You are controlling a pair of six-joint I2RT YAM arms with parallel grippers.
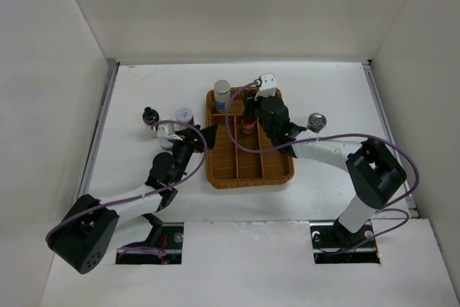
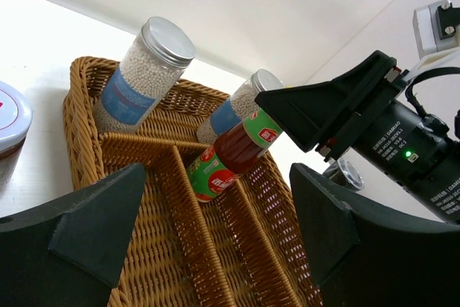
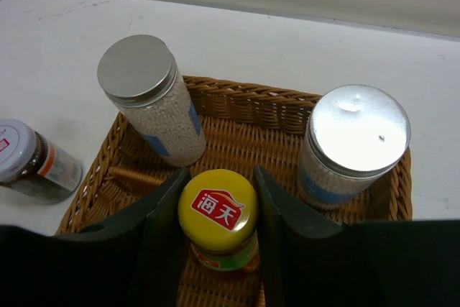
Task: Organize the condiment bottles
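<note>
A slim red sauce bottle with a yellow cap leans tilted over the wicker basket. My right gripper is opening around its neck, with its base low by a divider. Two silver-topped blue-white shakers stand at the basket's far end. My left gripper is open and empty at the basket's left edge. A white-lidded brown jar and a black-capped shaker stand left of the basket. A grey-capped shaker stands to its right.
The basket has long compartments split by wicker dividers. The right arm reaches over the basket's right rim. White walls close in the table on three sides.
</note>
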